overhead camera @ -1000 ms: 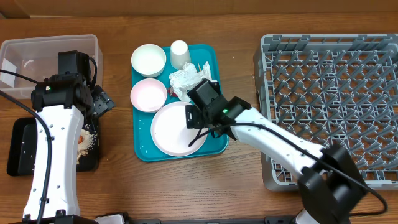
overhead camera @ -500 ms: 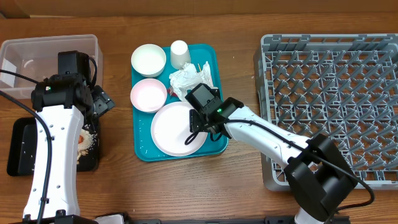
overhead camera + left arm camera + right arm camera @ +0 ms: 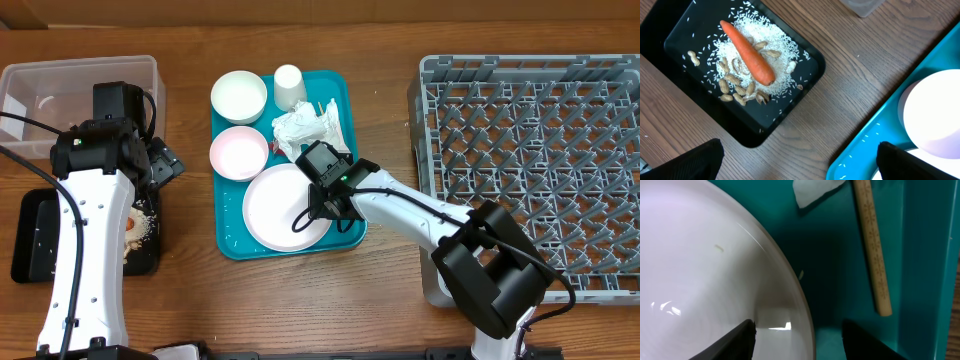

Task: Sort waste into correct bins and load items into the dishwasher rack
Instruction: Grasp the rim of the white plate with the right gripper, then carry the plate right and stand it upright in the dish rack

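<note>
The round plate (image 3: pixel 275 208) lies on the teal tray (image 3: pixel 229 242). My right gripper (image 3: pixel 322 203) is down at the plate's right rim, open. In the right wrist view its jaws straddle the rim (image 3: pixel 805 310), one finger over the plate and one over the tray. A thin wooden stick (image 3: pixel 871 245) and a corner of the napkin (image 3: pixel 812 190) lie just beyond. My left gripper (image 3: pixel 800 162) hangs open and empty over bare wood between the black tray (image 3: pixel 687 32) and the teal tray. The carrot (image 3: pixel 747 52) lies in the black tray on rice and peanuts.
A white bowl, a pink bowl, a cup (image 3: pixel 289 86) and the crumpled napkin (image 3: pixel 305 128) share the teal tray. The clear tub (image 3: pixel 60 85) stands at the back left. The grey rack (image 3: pixel 540 150) fills the right side.
My right gripper has moved lower onto the plate's rim, and its jaws have narrowed. The left arm has stayed still.
</note>
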Available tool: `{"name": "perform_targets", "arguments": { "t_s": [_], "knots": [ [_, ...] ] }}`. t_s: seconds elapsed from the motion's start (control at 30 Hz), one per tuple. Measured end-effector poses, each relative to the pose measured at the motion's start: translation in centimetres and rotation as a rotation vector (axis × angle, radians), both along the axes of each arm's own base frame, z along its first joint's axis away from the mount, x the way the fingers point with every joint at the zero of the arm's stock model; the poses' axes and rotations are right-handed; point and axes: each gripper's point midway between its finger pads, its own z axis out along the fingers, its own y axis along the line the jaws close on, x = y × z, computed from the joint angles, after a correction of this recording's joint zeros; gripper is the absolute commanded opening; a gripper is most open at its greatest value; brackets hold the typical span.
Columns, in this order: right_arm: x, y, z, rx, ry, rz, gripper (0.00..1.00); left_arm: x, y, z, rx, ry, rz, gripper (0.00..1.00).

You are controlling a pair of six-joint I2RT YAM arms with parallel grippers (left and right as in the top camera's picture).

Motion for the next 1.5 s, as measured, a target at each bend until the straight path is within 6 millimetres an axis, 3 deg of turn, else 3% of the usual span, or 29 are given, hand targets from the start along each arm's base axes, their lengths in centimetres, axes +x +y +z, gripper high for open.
{"name": "perform_targets", "arguments": {
  "t_s": [0.33,0.47,0.57,1.03,1.23,1.37,1.5],
  "knots": [
    [0.0,0.0,0.0,0.004,0.002,-0.011,0.33,0.0,0.0,0.0,0.0,0.0,0.0,1.0],
    [0.0,0.0,0.0,0.002,0.003,-0.012,0.15,0.0,0.0,0.0,0.0,0.0,0.0,1.0],
    [-0.1,-0.1,0.0,0.001,0.008,-0.012,0.07,0.0,0.0,0.0,0.0,0.0,0.0,1.0],
    [-0.8,-1.5,2.5,-0.081,0.063,-0.022,0.04,0.0,0.0,0.0,0.0,0.0,0.0,1.0],
    [-0.5,-4.6,7.7,-0.105,0.051,-0.063,0.04,0.0,0.0,0.0,0.0,0.0,0.0,1.0],
    [0.2,-7.2,13.3,-0.07,-0.018,-0.09,0.04,0.0,0.0,0.0,0.0,0.0,0.0,1.0],
    [1.3,-11.7,19.7,-0.042,-0.145,-0.179,0.04,0.0,0.0,0.0,0.0,0.0,0.0,1.0]
  ]
}}
